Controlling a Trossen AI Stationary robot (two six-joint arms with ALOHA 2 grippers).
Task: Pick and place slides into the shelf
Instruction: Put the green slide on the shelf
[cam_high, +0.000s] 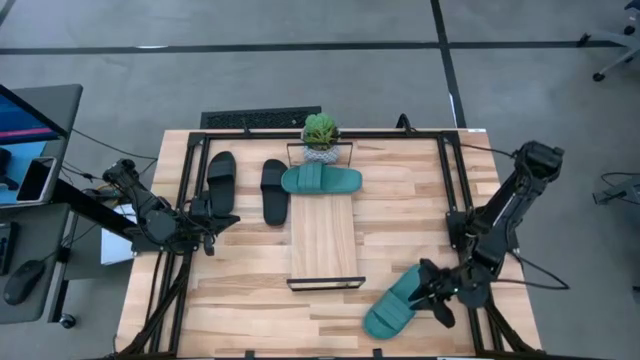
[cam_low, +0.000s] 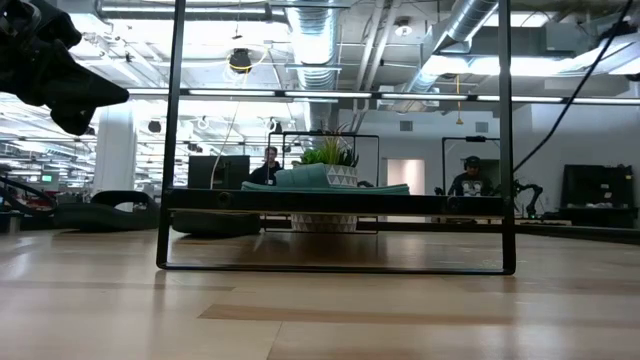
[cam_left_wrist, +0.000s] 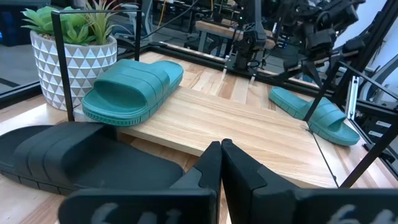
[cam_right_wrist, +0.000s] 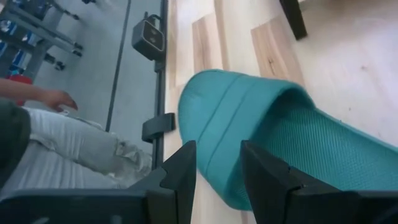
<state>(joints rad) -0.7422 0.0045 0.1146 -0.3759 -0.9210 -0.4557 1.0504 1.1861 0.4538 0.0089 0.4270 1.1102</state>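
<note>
Teal slide (cam_high: 391, 306) lying diagonal, one end toward the shelf (cam_high: 323, 240), wide ribbed strap, right gripper (cam_high: 437, 291) part open above its outer end, left gripper (cam_high: 208, 229) clenched empty beside black slides (cam_high: 221, 181).

Grey concrete floor (cam_high: 300, 75) crossed by dark seam lines. Light-wood plank counter (cam_high: 400, 230) edged in black metal framing. Dark side desk (cam_high: 40, 110) carrying a monitor and phone. Open ceiling: silver ventilation ducts (cam_low: 320, 40), strip lighting. Two seated people (cam_low: 268, 165) at distant workstations.
</note>
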